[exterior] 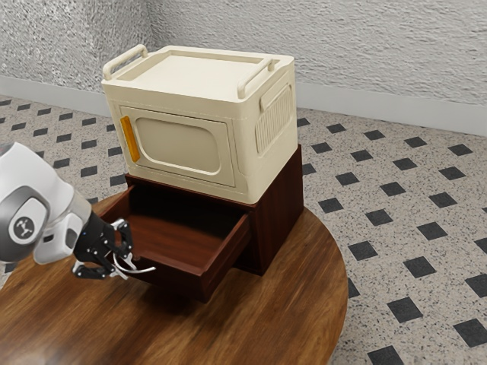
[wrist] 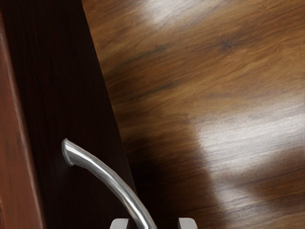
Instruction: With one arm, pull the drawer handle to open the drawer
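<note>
Dark diamonds dot the speckled floor (exterior: pixel 380 163) beyond the round wooden table (exterior: pixel 304 304). On the table's far part stands a brown cabinet (exterior: pixel 281 205) bearing a cream box (exterior: pixel 190 114). The drawer (exterior: pixel 179 281) stands well out toward the near side; its curved handle (exterior: pixel 143 270) meets the gripper (exterior: pixel 125 265) at the exterior view's left. The pull looks mostly done. Any further travel wants a slow draw straight along the drawer's slide, without twisting or lifting. The drawer's far end is hidden inside the cabinet.

In the wrist view, the fingers stand apart with the handle between them, close to one finger and a gap from the other: open, not clamped. One handle foot meets the drawer front; the other is cut off.
</note>
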### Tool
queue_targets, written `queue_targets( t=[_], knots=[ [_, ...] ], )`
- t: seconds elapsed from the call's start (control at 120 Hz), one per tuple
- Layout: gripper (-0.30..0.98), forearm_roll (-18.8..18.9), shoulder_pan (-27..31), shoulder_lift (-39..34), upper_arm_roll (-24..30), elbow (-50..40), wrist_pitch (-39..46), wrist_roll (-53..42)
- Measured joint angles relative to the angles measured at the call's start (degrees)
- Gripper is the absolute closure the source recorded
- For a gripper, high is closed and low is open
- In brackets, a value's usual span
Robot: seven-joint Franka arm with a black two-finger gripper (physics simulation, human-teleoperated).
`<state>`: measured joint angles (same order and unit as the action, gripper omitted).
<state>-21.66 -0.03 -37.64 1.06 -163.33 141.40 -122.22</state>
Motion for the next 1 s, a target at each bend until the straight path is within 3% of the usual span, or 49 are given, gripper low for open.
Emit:
queue_targets(
  t=[0.342,0.483,0.567,0.667,0.783,1.0],
  knots=[
    [0.52,1.12,3.87,-4.42,-2.22,3.99,-5.68,0.16],
    [0.49,12.54,5.18,-3.65,-3.6,20.07,-17.48,3.59],
    [0.42,18.99,4.77,3.29,-3.49,31.43,-26.76,6.79],
    [0.26,22.82,4.06,12.92,-3.35,43.45,-36.42,11.91],
    [0.15,24.69,1.27,23.82,-3.47,58.69,-45.5,19.89],
    [0.05,25.13,0.51,28.36,-2.87,69.38,-53.71,35.6]
  ],
)
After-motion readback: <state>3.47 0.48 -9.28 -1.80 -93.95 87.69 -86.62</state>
